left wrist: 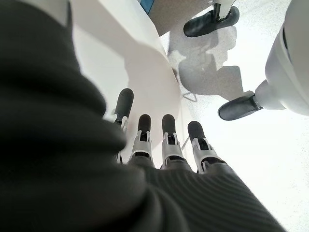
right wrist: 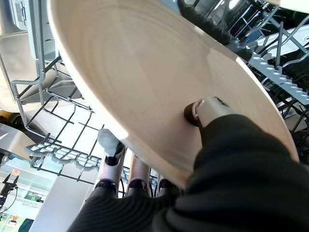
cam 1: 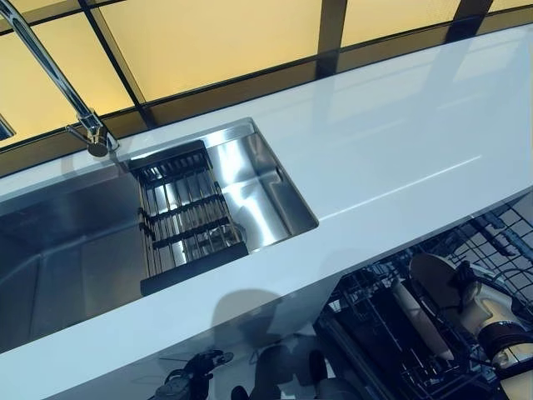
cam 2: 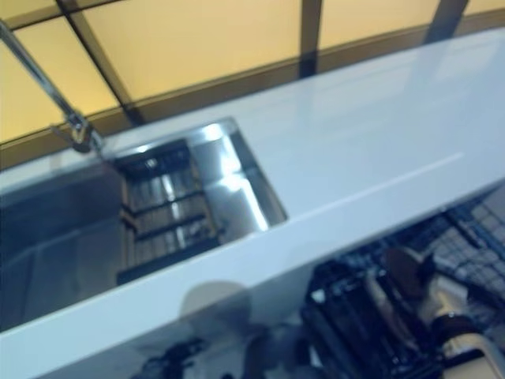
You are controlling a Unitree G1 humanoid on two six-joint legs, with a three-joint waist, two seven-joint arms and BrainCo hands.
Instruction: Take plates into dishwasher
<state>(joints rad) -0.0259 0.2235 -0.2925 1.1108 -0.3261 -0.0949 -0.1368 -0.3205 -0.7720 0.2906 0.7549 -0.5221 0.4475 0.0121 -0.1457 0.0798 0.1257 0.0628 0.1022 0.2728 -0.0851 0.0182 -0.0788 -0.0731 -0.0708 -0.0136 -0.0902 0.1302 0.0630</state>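
Beige plate [right wrist: 145, 82] sits pinched between the right hand's [right wrist: 212, 116] thumb and fingers [right wrist: 112, 147], over the dishwasher rack [right wrist: 53, 113] at lower right. Left hand [left wrist: 159, 145] hangs with fingers straight, holding nothing. No writing is readable.

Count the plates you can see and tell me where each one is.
2: a beige plate, pinched in the right hand over the dishwasher rack, and another standing in the rack beside it. The countertop and sink hold none; others may be hidden among the rack's wires.

Your right hand [right wrist: 212, 113] pinches a plate [right wrist: 145, 72] among the dishwasher rack [right wrist: 63, 111] wires; the white counter [cam 1: 400, 158] overhangs above.
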